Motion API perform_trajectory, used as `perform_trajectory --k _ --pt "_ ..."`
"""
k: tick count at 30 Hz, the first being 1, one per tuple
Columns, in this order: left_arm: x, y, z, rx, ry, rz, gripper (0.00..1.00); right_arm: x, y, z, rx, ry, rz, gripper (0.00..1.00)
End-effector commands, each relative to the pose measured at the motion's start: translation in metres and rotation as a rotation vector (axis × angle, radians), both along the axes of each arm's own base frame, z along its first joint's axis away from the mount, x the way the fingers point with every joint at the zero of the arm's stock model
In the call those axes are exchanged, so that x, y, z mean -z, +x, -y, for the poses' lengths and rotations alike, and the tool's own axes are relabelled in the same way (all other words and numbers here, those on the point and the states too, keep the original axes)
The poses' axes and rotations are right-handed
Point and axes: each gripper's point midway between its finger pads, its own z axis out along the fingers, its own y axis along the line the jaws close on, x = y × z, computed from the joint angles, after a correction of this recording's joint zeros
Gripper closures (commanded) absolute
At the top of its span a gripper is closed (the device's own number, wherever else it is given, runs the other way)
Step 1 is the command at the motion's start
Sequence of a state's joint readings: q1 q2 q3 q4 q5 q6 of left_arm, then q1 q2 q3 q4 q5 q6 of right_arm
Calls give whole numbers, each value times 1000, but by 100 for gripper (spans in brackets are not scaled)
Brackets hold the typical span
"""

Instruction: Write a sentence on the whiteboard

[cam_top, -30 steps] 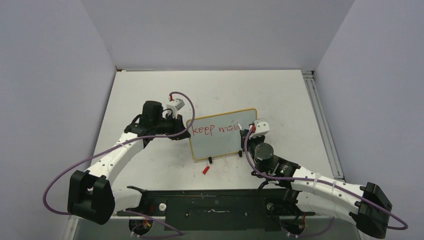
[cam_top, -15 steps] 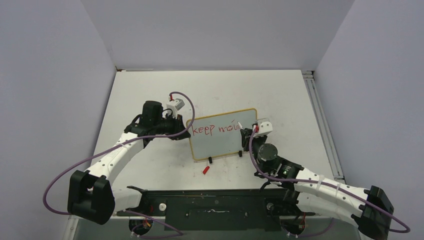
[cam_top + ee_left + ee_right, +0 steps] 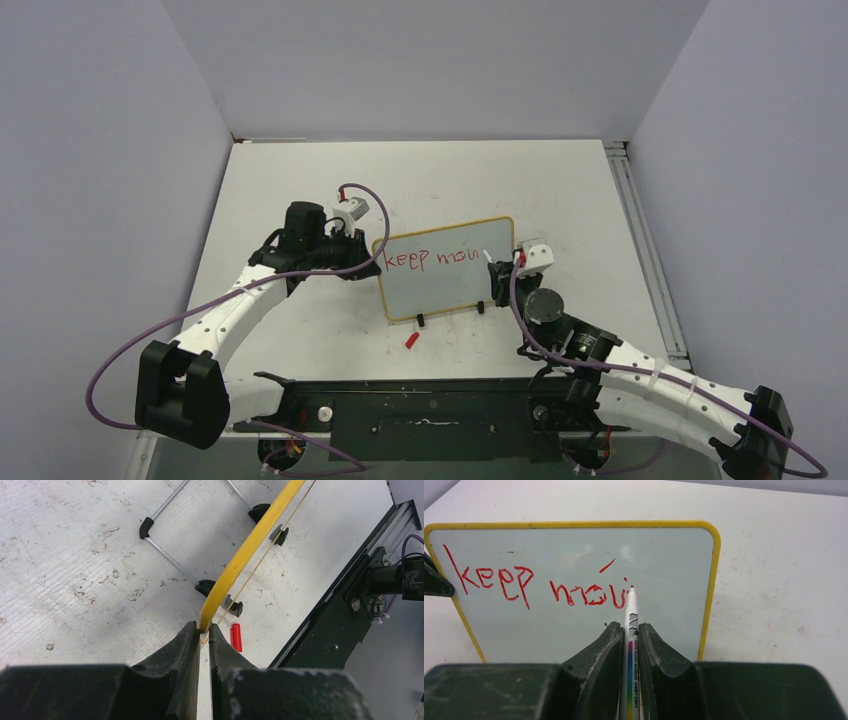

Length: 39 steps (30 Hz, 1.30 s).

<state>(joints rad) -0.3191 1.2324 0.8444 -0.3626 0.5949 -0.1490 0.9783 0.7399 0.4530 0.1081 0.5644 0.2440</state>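
Note:
The whiteboard (image 3: 440, 290) stands upright mid-table, pale face in a yellow frame (image 3: 250, 545). The sentence (image 3: 524, 582) in red reads "keep mov" on one line, plus a stray stroke above; it also shows in the top view as sentence (image 3: 430, 258). My left gripper (image 3: 372, 250) is shut on the board's left edge, with the yellow frame pinched between the tips of my left gripper (image 3: 204, 627). My right gripper (image 3: 629, 626) is shut on a white marker (image 3: 631, 612), whose tip touches the board just right of the last letter. From above, my right gripper (image 3: 497, 275) is at the board's right end.
A red marker cap (image 3: 411, 340) lies in front of the board, beside its black feet (image 3: 232, 605). A wire stand (image 3: 165, 555) props the board from behind. A black rail (image 3: 430, 405) runs along the near edge, and a metal rail (image 3: 645, 250) along the right.
My right arm has shifted to the right along the board and the marker tip with it; the red lettering has grown by a stroke. The left arm and the board have not moved.

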Motion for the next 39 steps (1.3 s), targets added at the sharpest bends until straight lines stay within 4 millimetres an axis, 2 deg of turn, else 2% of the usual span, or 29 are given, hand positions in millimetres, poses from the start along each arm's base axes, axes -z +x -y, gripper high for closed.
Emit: perform_trajectory --k 1,11,20,30,39 --pt "-16 9 0 -20 -2 48 100 -20 1 2 -1 45 7 95" --pt "-16 9 0 -21 -2 48 100 -17 9 9 -10 65 -3 95" --pt "-17 9 0 -21 -3 50 100 -14 8 2 -43 77 -2 95" --pt "-16 10 0 -19 -4 47 100 -6 18 -2 -14 63 -1 95" --pt "-15 10 0 -20 -2 44 100 1 22 1 19 56 7 95"
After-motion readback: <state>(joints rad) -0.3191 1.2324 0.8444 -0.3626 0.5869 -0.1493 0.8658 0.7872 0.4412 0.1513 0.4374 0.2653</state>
